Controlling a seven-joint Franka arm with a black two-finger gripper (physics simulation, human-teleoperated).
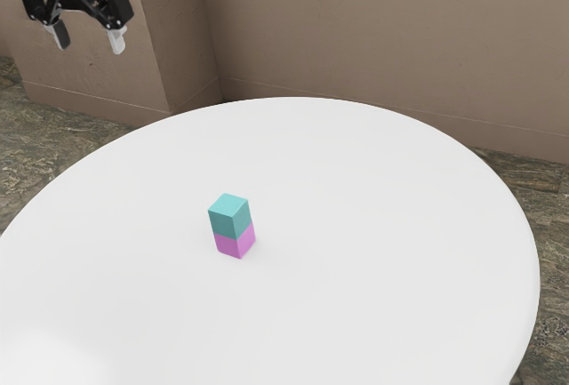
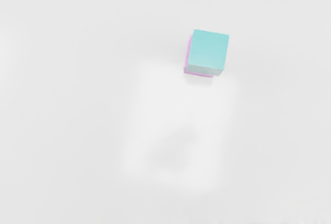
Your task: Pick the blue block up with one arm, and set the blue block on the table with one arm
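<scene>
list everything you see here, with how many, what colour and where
blue block: one, teal-blue, stacked on the pink block
pink block: one, pinkish purple, under the blue block and on the table
table: one, white with a curved edge, under both blocks
wall: one brown backdrop with corners, beyond the table
floor: one, mottled grey-brown, around the table
hand: one, mostly black, upper left of the exterior view, open, away from the blocks
fingers: two, one dark and one pale, apart, at the lower end of the hand
</scene>
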